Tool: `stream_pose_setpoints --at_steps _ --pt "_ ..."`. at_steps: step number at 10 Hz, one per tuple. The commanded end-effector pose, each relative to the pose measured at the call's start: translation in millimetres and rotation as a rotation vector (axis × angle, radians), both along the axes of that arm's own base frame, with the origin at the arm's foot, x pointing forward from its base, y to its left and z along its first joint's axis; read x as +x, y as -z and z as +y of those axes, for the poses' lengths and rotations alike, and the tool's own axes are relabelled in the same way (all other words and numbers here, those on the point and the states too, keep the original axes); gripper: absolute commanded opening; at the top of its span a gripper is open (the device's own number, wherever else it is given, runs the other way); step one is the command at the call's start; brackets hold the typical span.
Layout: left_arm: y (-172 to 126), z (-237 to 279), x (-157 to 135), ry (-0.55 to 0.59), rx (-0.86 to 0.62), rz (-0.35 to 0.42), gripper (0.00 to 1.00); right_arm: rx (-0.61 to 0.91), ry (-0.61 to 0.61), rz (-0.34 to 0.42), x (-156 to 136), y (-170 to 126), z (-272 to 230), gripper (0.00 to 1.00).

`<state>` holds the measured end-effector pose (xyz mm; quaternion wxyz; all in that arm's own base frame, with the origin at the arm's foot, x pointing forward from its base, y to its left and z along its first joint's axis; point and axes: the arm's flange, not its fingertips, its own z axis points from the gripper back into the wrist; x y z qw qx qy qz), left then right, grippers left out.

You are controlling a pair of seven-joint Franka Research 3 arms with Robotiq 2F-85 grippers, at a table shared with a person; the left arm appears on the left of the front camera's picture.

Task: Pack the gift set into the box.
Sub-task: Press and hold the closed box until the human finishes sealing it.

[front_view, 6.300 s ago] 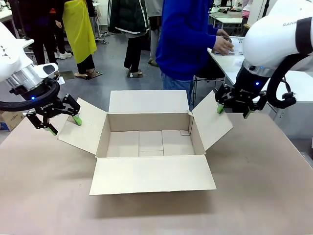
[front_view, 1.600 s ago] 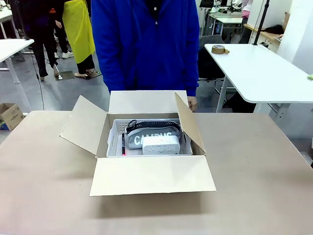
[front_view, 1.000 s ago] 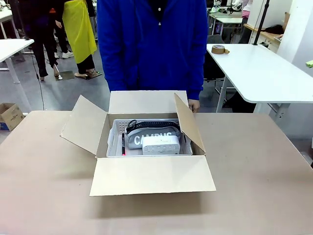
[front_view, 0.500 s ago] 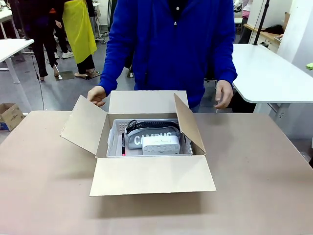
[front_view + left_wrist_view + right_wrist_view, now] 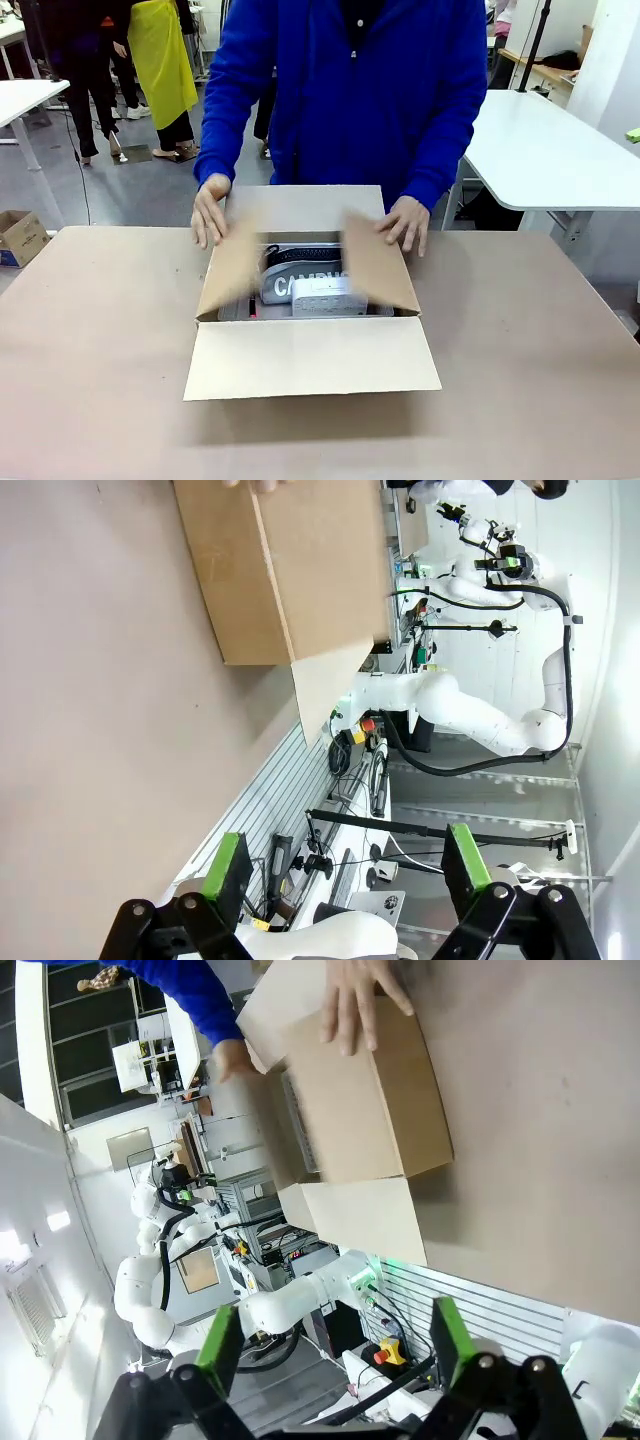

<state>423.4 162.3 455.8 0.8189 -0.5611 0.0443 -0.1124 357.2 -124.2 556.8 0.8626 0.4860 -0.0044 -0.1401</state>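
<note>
The brown box stands mid-table with the gift set inside: a grey "CAMPUS" pouch and a small white box on a white tray, partly hidden by the flaps. A person in a blue jacket has a hand on the left side flap and the other hand on the right one; both flaps tilt inward and are blurred. The near flap lies open toward me. My left gripper is open, far from the box. My right gripper is open too, away from the box.
A white table stands at the back right beyond the brown tabletop. A small carton sits on the floor at the left. Other people stand farther back.
The person's hands have come down onto the two side flaps and are swinging them inward over the gift set. Earlier the arms held those flaps, then withdrew from the front view.
</note>
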Motion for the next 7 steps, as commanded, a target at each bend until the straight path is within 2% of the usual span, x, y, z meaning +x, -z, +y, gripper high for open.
stream_pose_setpoints --at_steps 1,7 --pt "-0.5 -0.7 -2.9 -0.001 0.008 -0.006 1.0 -0.013 0.001 0.006 -2.4 0.7 1.2 1.0" --pt "-0.5 -0.7 -2.9 -0.001 0.008 -0.006 1.0 -0.013 0.001 0.006 -2.4 0.7 1.2 1.0"
